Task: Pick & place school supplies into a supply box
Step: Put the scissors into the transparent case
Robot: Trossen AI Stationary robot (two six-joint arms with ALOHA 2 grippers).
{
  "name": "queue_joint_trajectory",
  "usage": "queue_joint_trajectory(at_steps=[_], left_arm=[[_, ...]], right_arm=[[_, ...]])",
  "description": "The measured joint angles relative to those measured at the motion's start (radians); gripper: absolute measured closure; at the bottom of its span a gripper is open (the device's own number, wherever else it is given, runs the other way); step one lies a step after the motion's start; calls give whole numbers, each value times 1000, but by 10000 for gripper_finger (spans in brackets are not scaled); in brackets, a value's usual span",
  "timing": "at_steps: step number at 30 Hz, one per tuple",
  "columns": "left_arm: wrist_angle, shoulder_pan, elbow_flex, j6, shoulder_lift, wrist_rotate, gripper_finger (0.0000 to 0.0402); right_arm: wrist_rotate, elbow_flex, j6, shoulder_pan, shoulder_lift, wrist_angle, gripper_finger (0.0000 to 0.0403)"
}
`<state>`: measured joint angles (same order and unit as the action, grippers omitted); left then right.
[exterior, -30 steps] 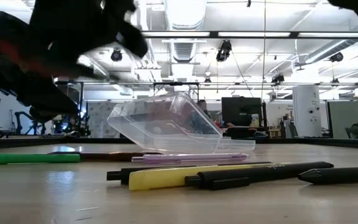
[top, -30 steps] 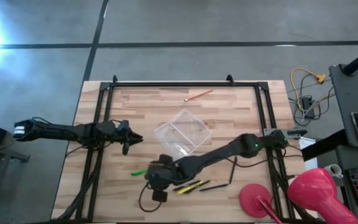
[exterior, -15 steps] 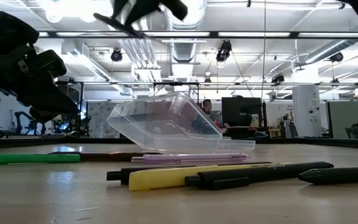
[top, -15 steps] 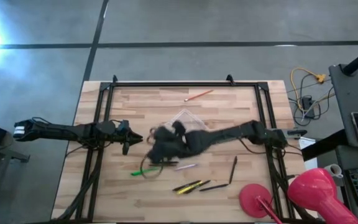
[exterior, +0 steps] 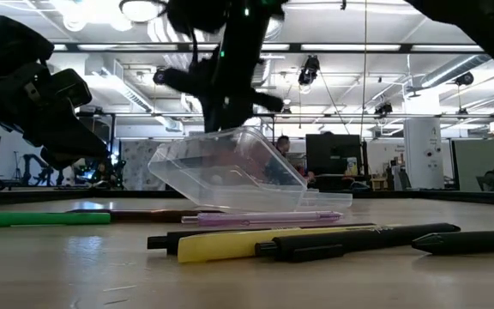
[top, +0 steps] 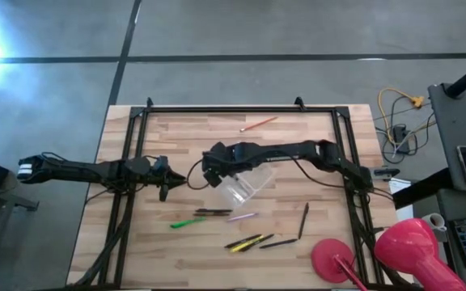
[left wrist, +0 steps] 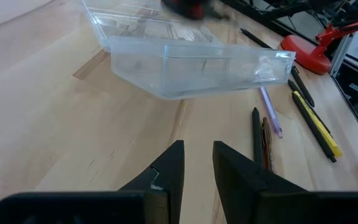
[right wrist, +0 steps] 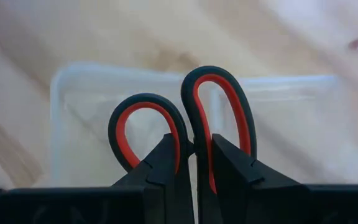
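Observation:
My right gripper (top: 213,167) hangs over the left end of the clear supply box (top: 245,184) and is shut on the red-and-black scissors (right wrist: 219,112). In the low view the right gripper (exterior: 227,81) is well above the box (exterior: 230,176), which sits tilted on the table. The left gripper (top: 173,179) waits open, low and just left of the box (left wrist: 191,68). Green (top: 186,223), dark brown (top: 213,212), lilac (top: 242,217) and yellow (top: 247,242) pens lie flat near the table's near edge. An orange pencil (top: 259,124) lies near the far edge. My right gripper pinches the scissors between its two fingers just below the handle loops (right wrist: 196,121). Both loops stick out past the fingertips (right wrist: 166,158); the fingers hide the blades. The fingers point down from above, and the scissors are lifted clear over the box.
Two more dark pens (top: 277,242) (top: 304,221) lie near the near edge. A black frame (top: 136,145) runs round the table. A pink-red lamp stands on the table's right near corner. Cables (top: 399,113) lie to the right.
My right gripper, shut on the scissors, has swung from the pens by the near edge toward the far edge. It now hangs over the box's left end, with the scissors lifted clear of the table. The box and pens have stayed put.

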<state>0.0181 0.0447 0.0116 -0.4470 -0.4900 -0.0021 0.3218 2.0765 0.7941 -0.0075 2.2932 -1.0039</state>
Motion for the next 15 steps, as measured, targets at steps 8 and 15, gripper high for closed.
queue_joint_trajectory(at_steps=[8,15], left_arm=[[0,0,0,14,0,0,332],[0,0,0,147,0,-1,332]], right_arm=[[-220,-154,-38,-6,0,287,328],[-244,-185,54,-6,0,277,292]])
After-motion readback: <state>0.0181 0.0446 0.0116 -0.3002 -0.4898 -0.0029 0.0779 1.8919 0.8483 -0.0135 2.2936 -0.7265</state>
